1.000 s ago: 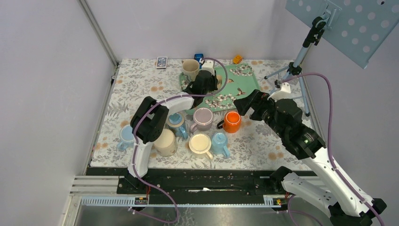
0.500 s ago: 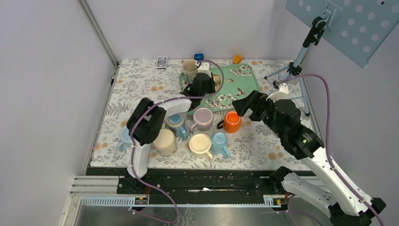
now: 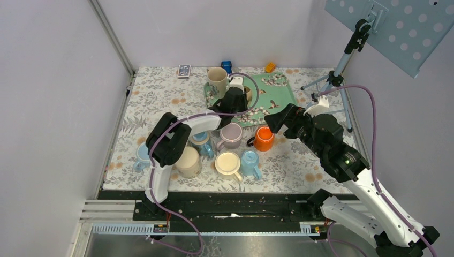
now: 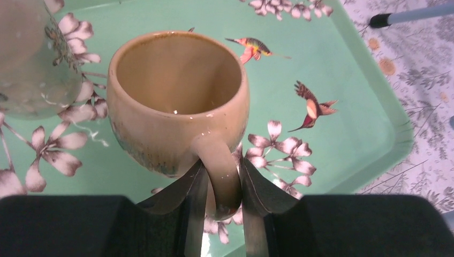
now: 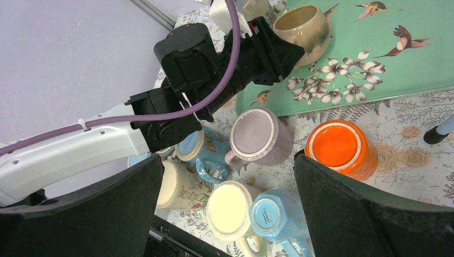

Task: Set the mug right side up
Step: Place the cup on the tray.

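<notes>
Left pincer (image 4: 219, 170) tight on handle (image 4: 224, 188) of tan mug (image 4: 176, 112) over green bird tray (image 4: 348, 85), floral tablecloth (image 3: 160, 96), pale walls (image 3: 53, 80); right pincer (image 5: 229, 160) agape.

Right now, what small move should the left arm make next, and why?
Probably open the left end effector and let go. It clamps the handle of the tan mug, whose mouth already faces up, and the mug appears seated on the green tray.

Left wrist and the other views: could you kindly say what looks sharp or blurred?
Left wrist: the mug is sharp, the neighbouring mug at upper left soft, the left pincer body featureless black. Right wrist: the near fingers blur, the orange mug is crisp. Top external: even light, soft shadows.
</notes>
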`<state>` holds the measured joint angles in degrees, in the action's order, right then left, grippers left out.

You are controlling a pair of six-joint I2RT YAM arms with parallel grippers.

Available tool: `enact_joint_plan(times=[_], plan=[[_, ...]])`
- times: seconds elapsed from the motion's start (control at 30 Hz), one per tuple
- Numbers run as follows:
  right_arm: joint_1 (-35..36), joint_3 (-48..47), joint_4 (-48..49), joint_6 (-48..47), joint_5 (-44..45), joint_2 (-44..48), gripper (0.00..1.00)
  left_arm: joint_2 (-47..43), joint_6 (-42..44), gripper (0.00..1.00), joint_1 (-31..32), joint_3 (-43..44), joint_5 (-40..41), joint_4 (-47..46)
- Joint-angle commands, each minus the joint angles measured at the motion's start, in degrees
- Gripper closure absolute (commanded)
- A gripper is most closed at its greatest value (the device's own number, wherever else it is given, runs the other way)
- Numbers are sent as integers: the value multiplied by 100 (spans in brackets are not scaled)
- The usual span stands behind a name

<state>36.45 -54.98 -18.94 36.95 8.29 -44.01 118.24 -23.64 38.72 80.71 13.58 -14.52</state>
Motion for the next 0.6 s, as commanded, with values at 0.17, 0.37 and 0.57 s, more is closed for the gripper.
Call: enact_joint_plan(times=[0.17,0.37,0.57], plan=[[39,14,185,10,-71,54,0,97,-115,64,39,282,528,285],[42,15,159,15,-58,48,0,366,-193,60,17,761,618,543],[39,-4,94,16,-52,63,0,650,-330,58,-14,1198,768,822]])
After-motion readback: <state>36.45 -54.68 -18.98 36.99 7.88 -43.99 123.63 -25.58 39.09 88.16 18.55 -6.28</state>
